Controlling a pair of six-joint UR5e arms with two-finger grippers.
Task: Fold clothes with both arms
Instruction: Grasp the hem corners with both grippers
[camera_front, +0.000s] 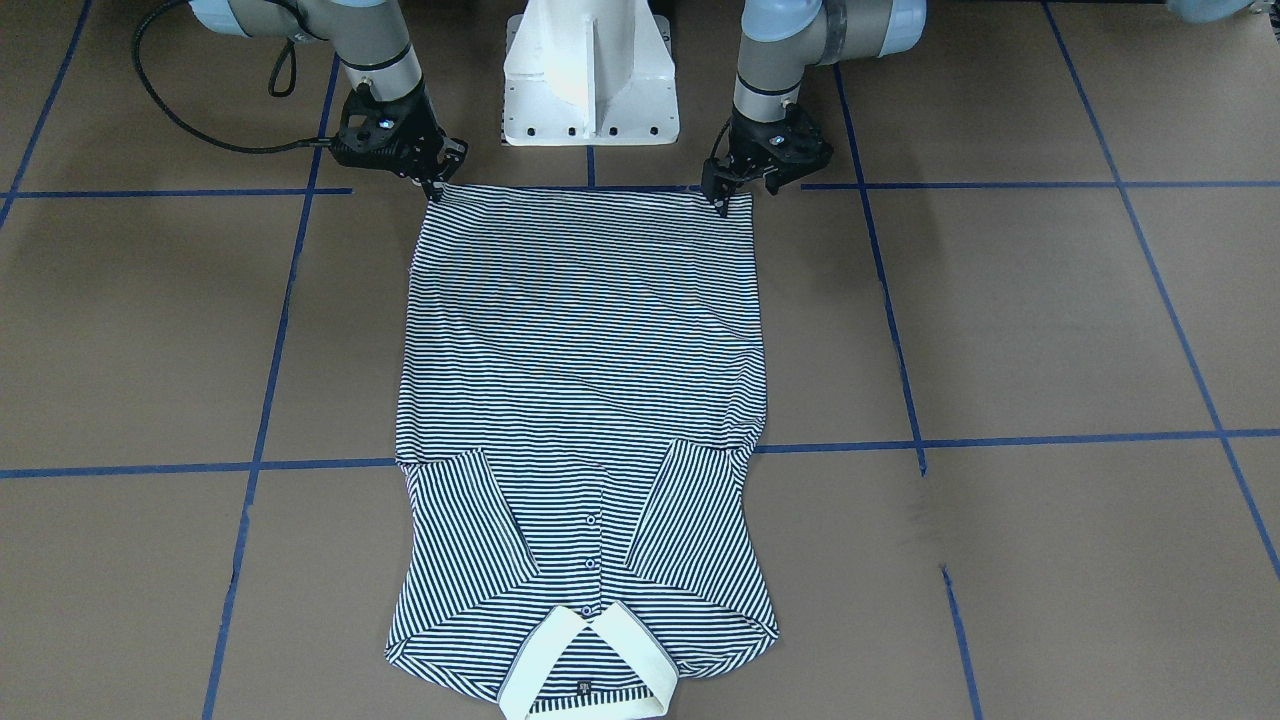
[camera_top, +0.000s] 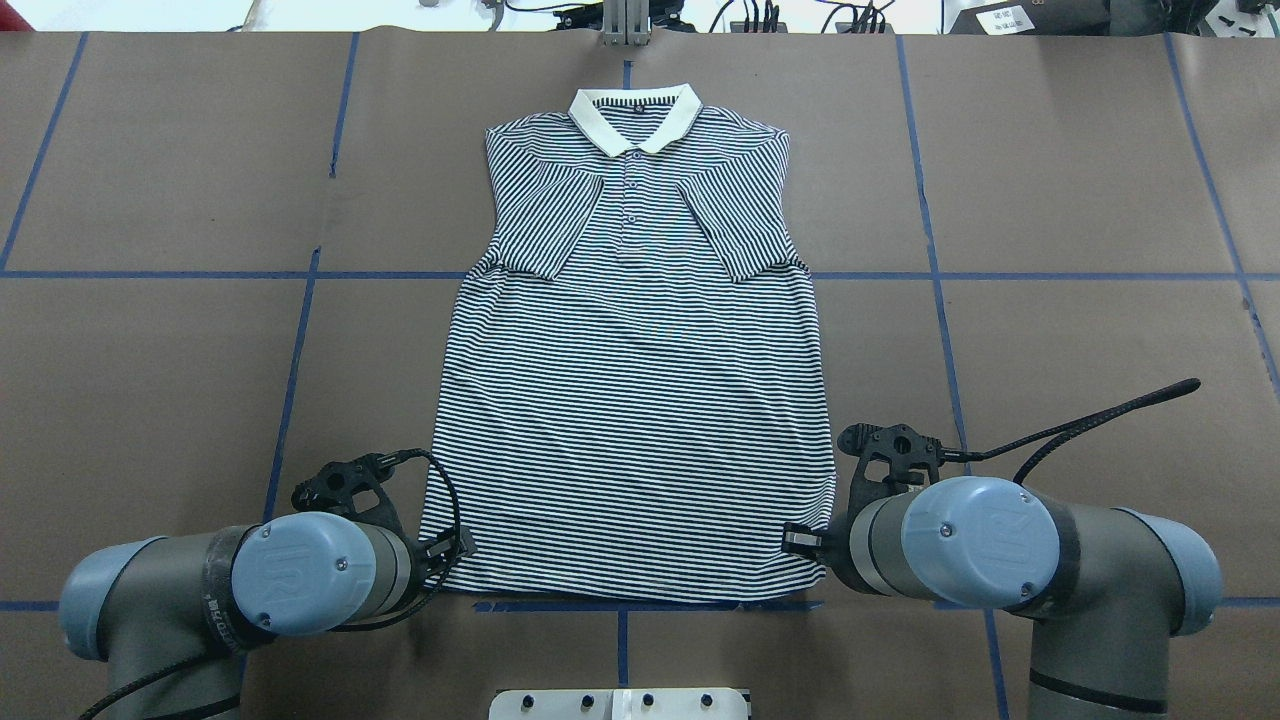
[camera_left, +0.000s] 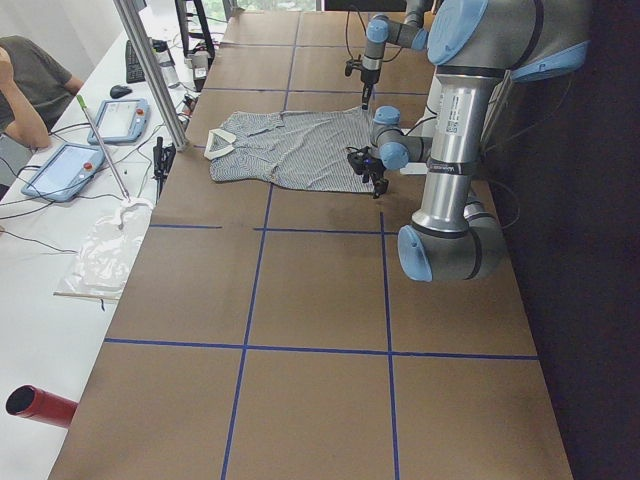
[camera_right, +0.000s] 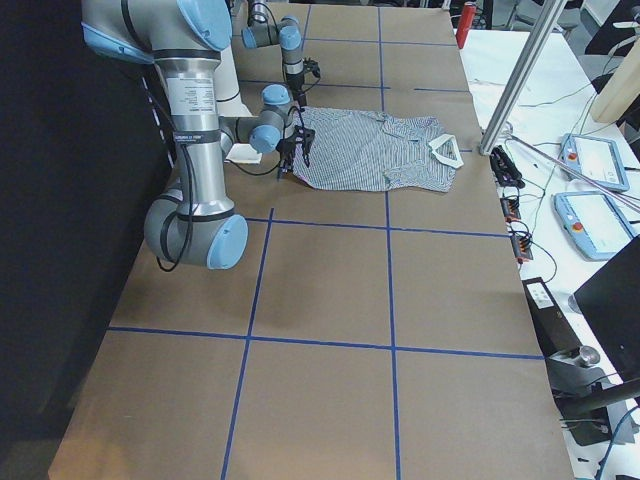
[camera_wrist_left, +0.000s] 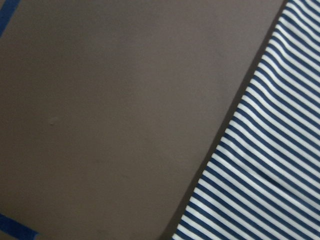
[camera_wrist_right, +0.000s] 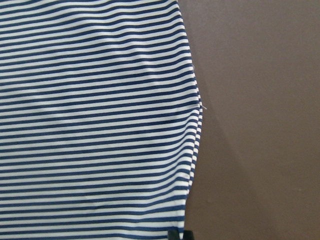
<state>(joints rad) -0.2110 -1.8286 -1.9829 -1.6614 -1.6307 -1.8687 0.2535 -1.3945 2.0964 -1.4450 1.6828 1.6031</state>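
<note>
The striped polo shirt lies flat and face up on the brown table, with both short sleeves folded in over the chest. Its cream collar is at the far end from me, and the hem is along the blue tape line by my base. In the overhead view the shirt lies between my two arms. My left gripper is open at one hem corner. My right gripper is pinched on the other hem corner. Both are low at table height. The right wrist view shows the shirt's side edge and a dark fingertip.
The white pedestal base stands just behind the hem. Blue tape lines grid the brown table. On the operators' side bench are tablets, a metal post, a person and a red cylinder.
</note>
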